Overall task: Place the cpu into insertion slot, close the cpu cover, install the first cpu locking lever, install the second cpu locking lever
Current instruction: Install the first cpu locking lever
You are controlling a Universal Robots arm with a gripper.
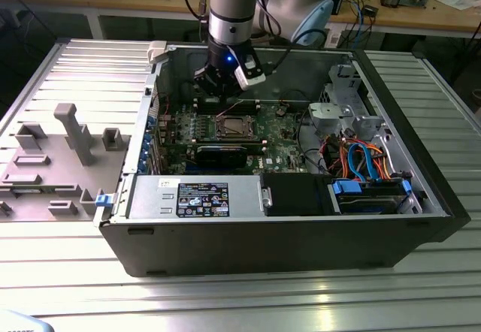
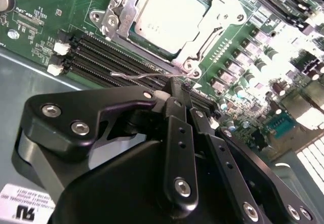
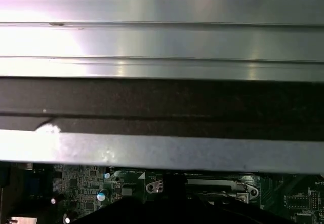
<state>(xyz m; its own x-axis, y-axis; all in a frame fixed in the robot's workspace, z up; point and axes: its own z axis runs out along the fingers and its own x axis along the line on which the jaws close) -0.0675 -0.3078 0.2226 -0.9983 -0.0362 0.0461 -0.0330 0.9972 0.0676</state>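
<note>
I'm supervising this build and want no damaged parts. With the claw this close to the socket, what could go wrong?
1. The thin wire locking lever lies right at the claw; a slightly off approach could bend it or slip past it.
2. The memory slots run just beside the lever, so the claw might scrape them.
3. The cpu sits under the cpu cover; a sideways push could strain the insertion slot.

one cpu (image 2: 169,19), one cpu cover (image 2: 217,19), one insertion slot (image 1: 234,127), one power-supply box (image 1: 194,197), one robot arm (image 1: 234,9)
</note>
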